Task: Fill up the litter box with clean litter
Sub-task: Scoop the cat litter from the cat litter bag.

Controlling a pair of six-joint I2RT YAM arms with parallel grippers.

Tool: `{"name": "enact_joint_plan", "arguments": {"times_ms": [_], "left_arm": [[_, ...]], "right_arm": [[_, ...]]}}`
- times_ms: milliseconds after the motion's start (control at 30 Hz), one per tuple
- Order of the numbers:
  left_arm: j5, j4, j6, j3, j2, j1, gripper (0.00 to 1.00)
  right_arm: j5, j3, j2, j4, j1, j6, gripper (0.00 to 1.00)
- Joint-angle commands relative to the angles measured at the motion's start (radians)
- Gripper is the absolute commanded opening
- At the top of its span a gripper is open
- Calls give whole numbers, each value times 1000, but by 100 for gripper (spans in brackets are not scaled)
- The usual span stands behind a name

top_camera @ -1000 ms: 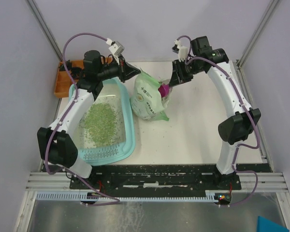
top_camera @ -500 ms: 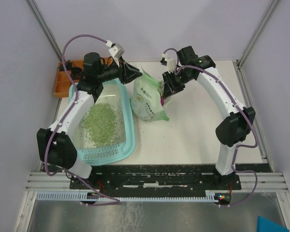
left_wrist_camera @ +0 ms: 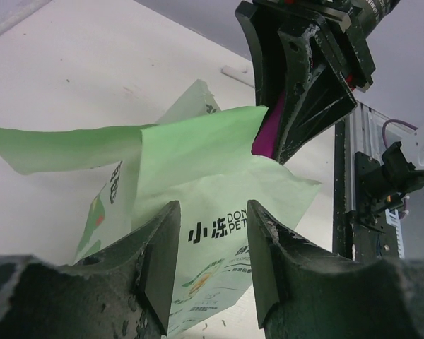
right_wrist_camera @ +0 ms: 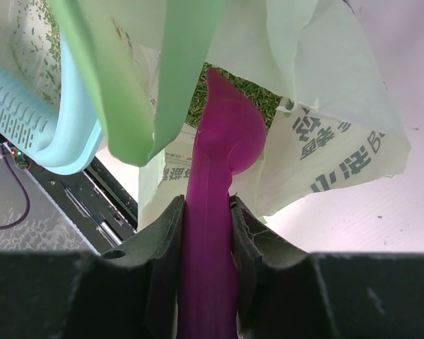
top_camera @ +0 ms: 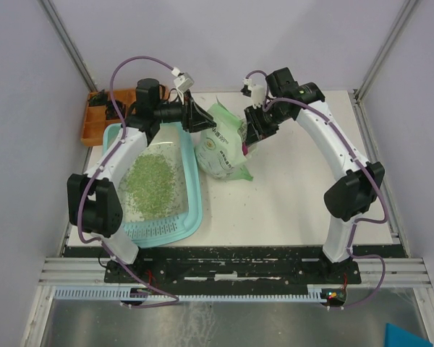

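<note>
My right claw clenched the magenta scoop by its handle, bowl inside the pale green bag, whose flaps hid most of its contents. My left claw gaped, gripping nothing, at the bag's edge. Left of the bag lay the litter box, clean litter spread mid-tray.

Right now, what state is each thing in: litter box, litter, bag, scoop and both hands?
litter box: flat on the table, only partly filled.
clean litter: loose patch on the litter box floor; more shows inside the bag.
bag: mouth open, beside the litter box.
scoop: bowl in the bag's mouth, handle gripped.
left hand: open, jaws apart at the bag.
right hand: shut on the scoop's handle.
</note>
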Motion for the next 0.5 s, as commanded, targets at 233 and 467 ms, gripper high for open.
{"name": "enact_joint_plan", "arguments": {"times_ms": [233,467], "left_arm": [[46,76,22,-11,42,-4,48],[-12,84,24,24,43,0,49]], "right_arm": [[-8,45,17,7,-4,-18,2],[-20,47,31,5,-4,-19,2]]}}
